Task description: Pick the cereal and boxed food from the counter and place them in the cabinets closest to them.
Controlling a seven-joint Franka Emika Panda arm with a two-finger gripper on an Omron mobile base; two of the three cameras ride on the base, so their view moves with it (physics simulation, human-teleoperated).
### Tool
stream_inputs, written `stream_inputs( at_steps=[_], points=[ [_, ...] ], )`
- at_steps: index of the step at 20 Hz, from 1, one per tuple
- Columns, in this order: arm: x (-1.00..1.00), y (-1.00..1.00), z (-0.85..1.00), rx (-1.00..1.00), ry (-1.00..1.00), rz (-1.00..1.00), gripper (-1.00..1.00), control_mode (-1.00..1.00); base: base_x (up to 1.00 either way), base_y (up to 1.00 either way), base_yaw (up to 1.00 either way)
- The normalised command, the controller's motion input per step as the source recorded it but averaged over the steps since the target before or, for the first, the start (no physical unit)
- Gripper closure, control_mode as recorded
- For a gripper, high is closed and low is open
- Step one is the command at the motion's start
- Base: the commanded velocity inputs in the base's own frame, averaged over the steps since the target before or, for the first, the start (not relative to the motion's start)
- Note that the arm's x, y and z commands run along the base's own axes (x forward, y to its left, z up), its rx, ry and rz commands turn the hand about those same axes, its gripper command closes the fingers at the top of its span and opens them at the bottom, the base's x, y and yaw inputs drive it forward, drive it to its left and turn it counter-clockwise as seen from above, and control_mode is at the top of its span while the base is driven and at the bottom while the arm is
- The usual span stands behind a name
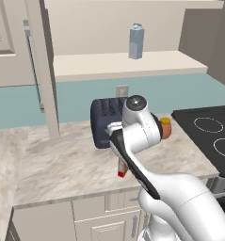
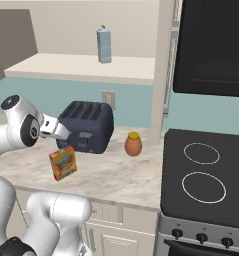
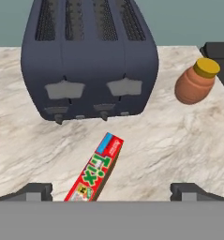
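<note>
The marbled table [image 2: 116, 175] carries a dark toaster [image 2: 87, 126] at the back, beside a black stove [image 2: 206, 175]. Above it, an open cabinet [image 2: 81, 67] holds one pale blue carton [image 2: 104, 45] on its shelf, with bare shelf on either side. The cereal box [image 3: 95, 169] stands upright on the table just in front of the toaster, seen edge-on from the hand, its long top edge running slantwise from near-left toward far-right. It lies directly below and ahead of the fingers [image 3: 111, 191], between them. They stand wide apart, holding nothing. A small orange jar [image 3: 196, 81] sits off to the right, well clear. A slight wrist turn would likely square the fingers across the box's thin sides.
</note>
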Motion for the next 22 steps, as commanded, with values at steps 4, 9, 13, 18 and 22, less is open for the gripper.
stream_inputs(
  at_steps=[4,9,13,18,22],
  points=[
    [0.00,0.00,-0.15,0.00,0.00,0.00,-1.00,-1.00,0.00,0.00,0.00],
    [0.00,0.00,-0.22,0.01,0.00,0.00,-1.00,-1.00,0.00,0.00,0.00],
    [0.00,0.00,-0.24,0.01,0.00,0.00,-1.00,-1.00,0.00,0.00,0.00],
    [0.01,0.00,-0.23,0.00,0.00,0.00,-1.00,-1.00,0.00,0.00,0.00],
    [0.07,0.00,-0.19,0.00,0.00,0.00,-1.00,-1.00,0.00,0.00,0.00]
  ],
)
